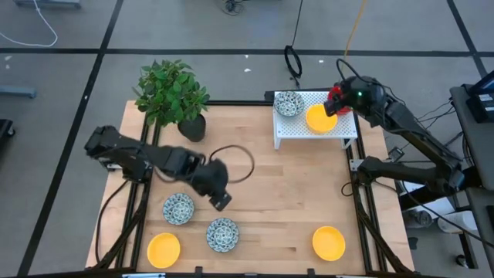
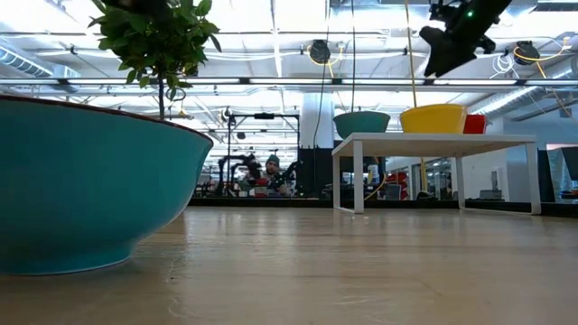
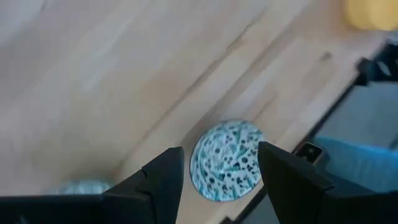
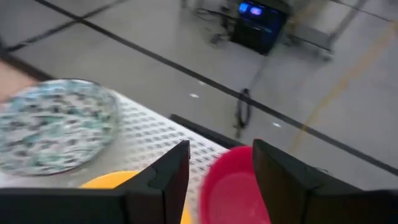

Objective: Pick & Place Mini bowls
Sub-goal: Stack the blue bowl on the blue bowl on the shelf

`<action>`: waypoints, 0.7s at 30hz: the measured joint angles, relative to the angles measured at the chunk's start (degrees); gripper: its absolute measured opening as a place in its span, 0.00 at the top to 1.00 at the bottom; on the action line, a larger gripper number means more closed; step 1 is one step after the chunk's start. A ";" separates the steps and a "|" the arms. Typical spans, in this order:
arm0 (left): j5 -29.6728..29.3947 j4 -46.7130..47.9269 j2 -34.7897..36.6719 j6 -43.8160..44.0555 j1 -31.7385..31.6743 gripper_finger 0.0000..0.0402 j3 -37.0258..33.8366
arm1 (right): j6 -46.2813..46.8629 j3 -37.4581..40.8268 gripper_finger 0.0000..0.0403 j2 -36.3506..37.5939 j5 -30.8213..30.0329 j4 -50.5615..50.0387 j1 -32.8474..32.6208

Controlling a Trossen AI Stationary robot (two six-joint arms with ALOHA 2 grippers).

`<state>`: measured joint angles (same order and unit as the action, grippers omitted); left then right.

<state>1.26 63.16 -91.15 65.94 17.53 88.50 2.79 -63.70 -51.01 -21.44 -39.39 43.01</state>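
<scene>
On a white rack (image 1: 297,131) at the table's far right sit a patterned mini bowl (image 1: 289,103), a yellow one (image 1: 320,119) and a red one (image 1: 333,101). My right gripper (image 4: 221,155) hovers open just above the red bowl (image 4: 233,186), whose rim shows between the fingers; I cannot tell whether they touch it. My left gripper (image 1: 221,202) is open, pointing steeply down over the table's near left. Below it lie two patterned bowls (image 1: 178,208) (image 1: 222,234); one (image 3: 227,160) shows between its fingers, well below them.
A potted plant (image 1: 171,93) stands at the far left corner. Yellow bowls rest near the front edge at left (image 1: 164,249) and right (image 1: 329,242). A black cable loop (image 1: 235,162) sticks out from my left wrist above the table. Bare wood (image 1: 293,193) spreads across the middle.
</scene>
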 joint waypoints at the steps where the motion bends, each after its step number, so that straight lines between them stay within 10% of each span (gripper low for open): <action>1: -1.01 0.75 0.00 3.80 1.34 0.48 -0.53 | -0.65 0.00 0.60 0.22 1.90 0.39 -0.10; 9: -4.20 -0.56 -0.07 30.67 10.24 0.48 -9.44 | -2.04 0.00 0.57 0.22 16.56 4.83 -0.18; 21: -0.29 -5.53 -0.07 57.58 15.77 0.48 -25.59 | -4.14 0.00 0.57 0.22 18.72 6.22 -0.44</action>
<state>0.97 57.63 -91.22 123.52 33.30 62.91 -1.35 -63.70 -50.78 -2.72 -33.17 42.57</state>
